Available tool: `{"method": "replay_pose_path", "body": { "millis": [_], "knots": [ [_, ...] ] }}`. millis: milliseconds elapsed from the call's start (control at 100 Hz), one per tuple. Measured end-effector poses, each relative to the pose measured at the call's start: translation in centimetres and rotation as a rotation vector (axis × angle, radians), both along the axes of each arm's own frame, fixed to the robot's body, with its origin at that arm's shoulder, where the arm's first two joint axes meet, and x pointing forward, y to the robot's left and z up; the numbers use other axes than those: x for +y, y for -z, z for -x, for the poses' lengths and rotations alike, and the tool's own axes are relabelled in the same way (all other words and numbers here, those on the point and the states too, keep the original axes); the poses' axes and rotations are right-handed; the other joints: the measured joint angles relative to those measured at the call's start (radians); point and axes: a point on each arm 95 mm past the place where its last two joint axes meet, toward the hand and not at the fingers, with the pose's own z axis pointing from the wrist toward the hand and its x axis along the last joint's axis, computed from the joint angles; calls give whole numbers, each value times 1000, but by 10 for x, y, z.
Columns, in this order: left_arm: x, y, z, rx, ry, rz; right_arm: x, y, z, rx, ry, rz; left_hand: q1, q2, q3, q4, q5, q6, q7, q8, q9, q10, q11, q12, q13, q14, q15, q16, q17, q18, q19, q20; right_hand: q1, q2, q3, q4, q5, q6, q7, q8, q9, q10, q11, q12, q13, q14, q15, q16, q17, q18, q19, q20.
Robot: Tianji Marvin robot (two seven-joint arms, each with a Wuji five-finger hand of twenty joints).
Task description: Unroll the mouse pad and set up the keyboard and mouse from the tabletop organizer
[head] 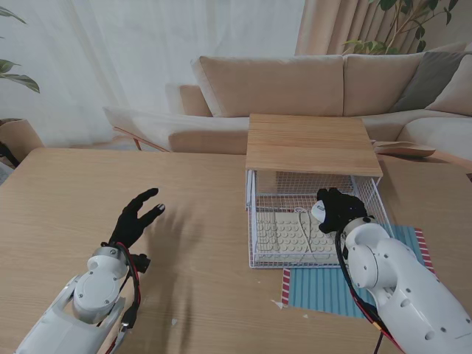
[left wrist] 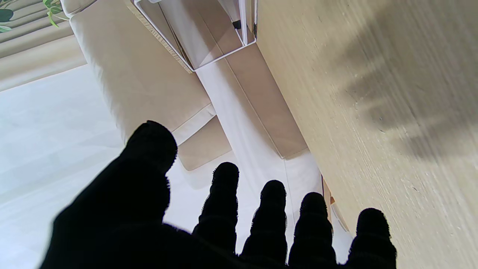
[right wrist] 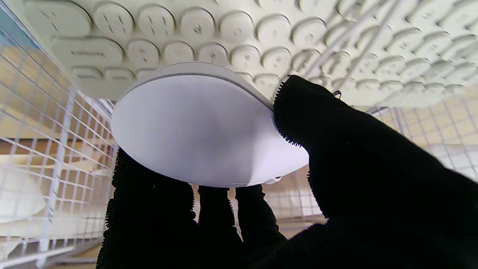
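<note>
The right hand [right wrist: 231, 209], black-gloved, is closed on the smooth white oval mouse [right wrist: 201, 130], thumb on one edge and fingers on the other, inside the white wire-mesh organizer with a wooden top [head: 313, 144]. The cream round-keyed keyboard [head: 291, 236] lies on the organizer floor; some of its key lettering can be made out up close. The blue ribbed mouse pad with a red-striped edge [head: 317, 291] lies flat on the light wooden table [head: 206, 214], partly under the organizer, sticking out at its front and right. The left hand [head: 133, 220] hovers with fingers spread, holding nothing.
</note>
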Motion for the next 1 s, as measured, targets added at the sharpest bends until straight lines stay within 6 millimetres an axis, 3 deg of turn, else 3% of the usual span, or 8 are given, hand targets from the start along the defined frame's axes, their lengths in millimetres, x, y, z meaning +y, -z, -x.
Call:
{"method": "replay_pose_path", "body": {
  "millis": [320, 580, 1000],
  "knots": [
    [-2, 1, 1, 5, 9, 7, 4, -34, 6, -56, -67, -12, 0, 0, 0, 0, 0, 0, 0, 0, 0, 0, 0, 0, 0, 0, 0, 0, 0, 0, 0, 0, 8, -12, -1, -20, 6, -1, 1, -8, 6, 0, 0, 1, 9, 3, 0, 0, 14, 6, 0, 4],
    [-4, 1, 2, 5, 11, 13, -2, -63, 28, -133, -106, -13, 0, 0, 0, 0, 0, 0, 0, 0, 0, 0, 0, 0, 0, 0, 0, 0, 0, 0, 0, 0, 10, -13, -1, -20, 8, -1, 1, -9, 6, 0, 0, 1, 10, 4, 0, 0, 15, 6, 0, 5],
    [-9, 0, 2, 5, 24, 17, -34, -90, 71, -300, -51, 0, 0, 0, 0, 0, 0, 0, 0, 0, 0, 0, 0, 0, 0, 0, 0, 0, 0, 0, 0, 0, 12, -13, -1, -20, 17, -2, 1, -21, 9, 0, 0, 1, 10, 6, 6, 0, 17, 8, 0, 7]
  ]
}}
